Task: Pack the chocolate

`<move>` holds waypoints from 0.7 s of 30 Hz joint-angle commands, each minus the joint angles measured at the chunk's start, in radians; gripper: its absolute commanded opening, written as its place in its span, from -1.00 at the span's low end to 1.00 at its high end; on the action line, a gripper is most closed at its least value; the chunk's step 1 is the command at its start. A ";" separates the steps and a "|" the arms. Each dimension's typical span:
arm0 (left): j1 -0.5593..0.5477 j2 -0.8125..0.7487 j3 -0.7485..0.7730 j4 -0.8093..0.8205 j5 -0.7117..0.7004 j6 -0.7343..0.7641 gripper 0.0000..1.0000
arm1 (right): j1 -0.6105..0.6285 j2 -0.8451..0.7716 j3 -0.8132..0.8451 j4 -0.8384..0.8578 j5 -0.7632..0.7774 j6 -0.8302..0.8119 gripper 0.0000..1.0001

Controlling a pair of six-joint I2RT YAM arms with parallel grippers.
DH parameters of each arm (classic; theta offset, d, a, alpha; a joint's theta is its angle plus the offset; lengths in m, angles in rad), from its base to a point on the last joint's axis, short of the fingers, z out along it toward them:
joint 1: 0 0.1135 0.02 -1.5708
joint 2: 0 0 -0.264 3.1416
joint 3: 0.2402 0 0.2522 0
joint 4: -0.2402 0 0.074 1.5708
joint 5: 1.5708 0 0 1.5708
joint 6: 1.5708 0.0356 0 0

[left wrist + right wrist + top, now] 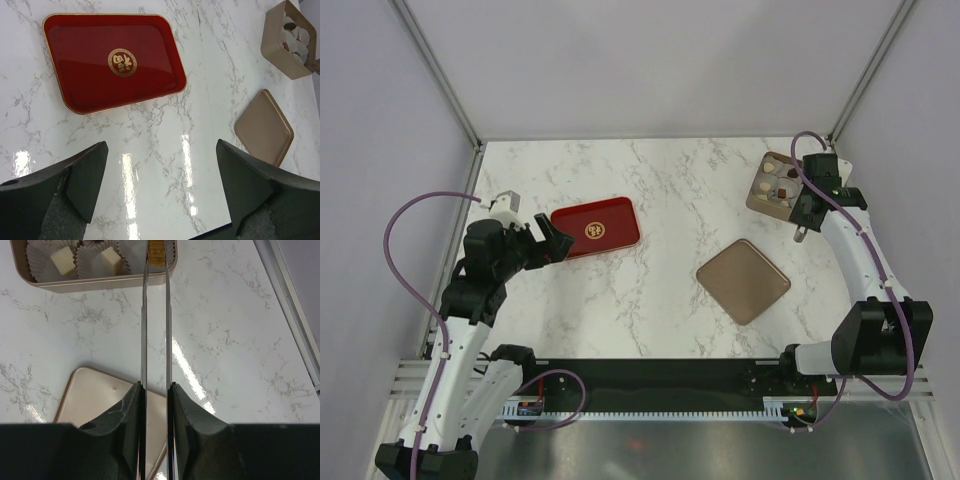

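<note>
The chocolate pieces (pixel 775 184), cream-white and dark brown, sit in paper cups inside a tan box (pixel 757 196) at the far right. The right wrist view shows two cream-white pieces (pixel 63 261) in the box (pixel 100 284). My right gripper (pixel 807 212) (pixel 155 386) is shut on a pair of metal tongs (pixel 144 315). The tongs reach over the box's near edge, with something tan between their tips (pixel 156 251); I cannot tell what it is. My left gripper (pixel 552 240) (pixel 162 150) is open and empty above the table beside the red tray.
An empty red tray (pixel 596 226) (pixel 75 97) with a gold emblem lies at the left centre. The flat brown square lid (pixel 743 281) (pixel 263 127) (pixel 90 395) lies on the marble between tray and box. A metal frame rail (pixel 290 300) runs along the table's right edge.
</note>
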State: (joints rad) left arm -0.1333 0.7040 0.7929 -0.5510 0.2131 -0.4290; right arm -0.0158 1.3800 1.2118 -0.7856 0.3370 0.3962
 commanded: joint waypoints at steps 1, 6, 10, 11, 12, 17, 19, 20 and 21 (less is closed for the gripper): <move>-0.003 -0.006 0.003 0.042 0.017 0.015 0.94 | -0.009 -0.002 -0.009 0.034 0.019 -0.002 -0.31; -0.003 -0.006 0.002 0.043 0.017 0.015 0.94 | -0.016 -0.007 -0.024 0.042 0.022 0.004 -0.27; -0.003 -0.003 0.000 0.043 0.017 0.013 0.94 | -0.018 -0.007 -0.024 0.042 0.011 0.010 -0.22; -0.003 -0.003 0.000 0.043 0.017 0.013 0.94 | -0.018 -0.009 -0.024 0.042 0.011 0.012 -0.20; -0.003 -0.001 0.002 0.043 0.017 0.013 0.94 | -0.018 -0.009 -0.024 0.042 0.011 0.012 -0.19; -0.003 -0.005 0.002 0.043 0.011 0.013 0.94 | -0.018 -0.013 -0.028 0.042 0.017 0.016 -0.16; -0.003 -0.003 0.000 0.045 0.009 0.012 0.94 | -0.018 -0.015 -0.029 0.042 0.020 0.018 -0.15; -0.003 -0.003 0.002 0.043 0.009 0.009 0.94 | -0.016 -0.016 -0.029 0.043 0.016 0.020 -0.14; -0.003 -0.001 0.002 0.043 0.011 0.009 0.94 | -0.016 -0.016 -0.028 0.045 0.019 0.020 -0.14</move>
State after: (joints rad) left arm -0.1333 0.7040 0.7933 -0.5438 0.2131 -0.4290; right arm -0.0292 1.3804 1.1843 -0.7666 0.3374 0.4007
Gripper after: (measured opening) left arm 0.971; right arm 0.427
